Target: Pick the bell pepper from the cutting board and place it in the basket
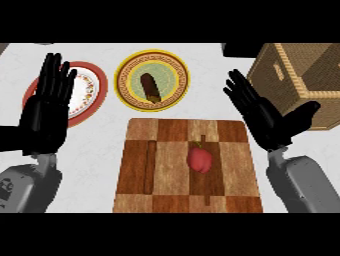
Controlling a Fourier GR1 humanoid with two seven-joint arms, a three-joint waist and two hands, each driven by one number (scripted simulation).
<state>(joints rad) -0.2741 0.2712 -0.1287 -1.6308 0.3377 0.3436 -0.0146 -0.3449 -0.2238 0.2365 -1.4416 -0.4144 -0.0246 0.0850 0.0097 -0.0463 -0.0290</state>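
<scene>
pepper [199, 159]: lies right of centre on the board [158, 195], ungripped. left hand [49, 107] and right hand [265, 114]: fingers straight, holding nothing, flanking the board. step: reach not begun; next, right hand should lower onto pepper and close, basket [276, 75] beyond board's far right corner.

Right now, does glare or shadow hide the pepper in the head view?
Head view: no glare or heavy shadow on the pepper, plain red against the board; light looks even. The open left hand covers part of a plate, and the right edge cuts off the basket.
</scene>
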